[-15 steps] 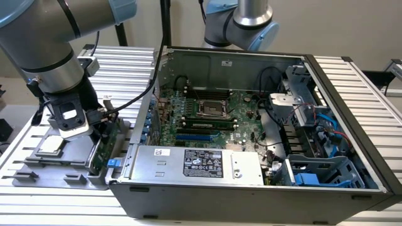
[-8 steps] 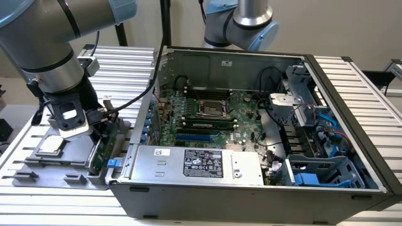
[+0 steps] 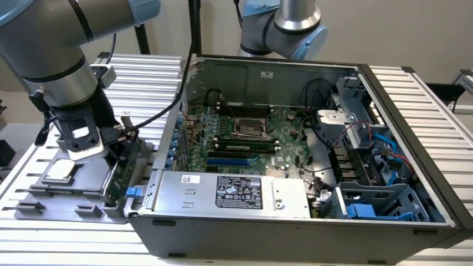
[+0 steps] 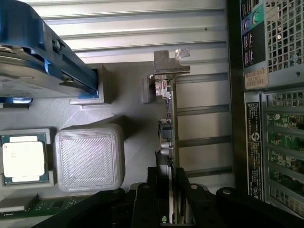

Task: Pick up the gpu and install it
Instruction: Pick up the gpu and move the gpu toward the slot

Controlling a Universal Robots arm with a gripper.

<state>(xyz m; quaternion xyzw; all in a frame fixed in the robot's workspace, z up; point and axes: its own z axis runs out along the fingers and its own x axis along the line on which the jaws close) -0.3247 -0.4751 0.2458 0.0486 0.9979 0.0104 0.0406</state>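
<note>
Black two-finger pincer (image 4: 171, 190) looks clamped on the thin green gpu card (image 4: 168, 126) w/ silver bracket, standing on edge in a grey plastic tray (image 3: 37, 208) beside the open PC case (image 3: 296, 235). Best lifted straight, w/o twisting.

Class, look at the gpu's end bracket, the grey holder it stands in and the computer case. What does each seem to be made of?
gpu end bracket: bare metal, likely steel; silvery, thin, folded tab.
Grey holder: plastic, possibly 3D-printed; matte, with line texture on its raised block.
Computer case: sheet metal, seemingly dark painted outside, dull grey inside.
</note>
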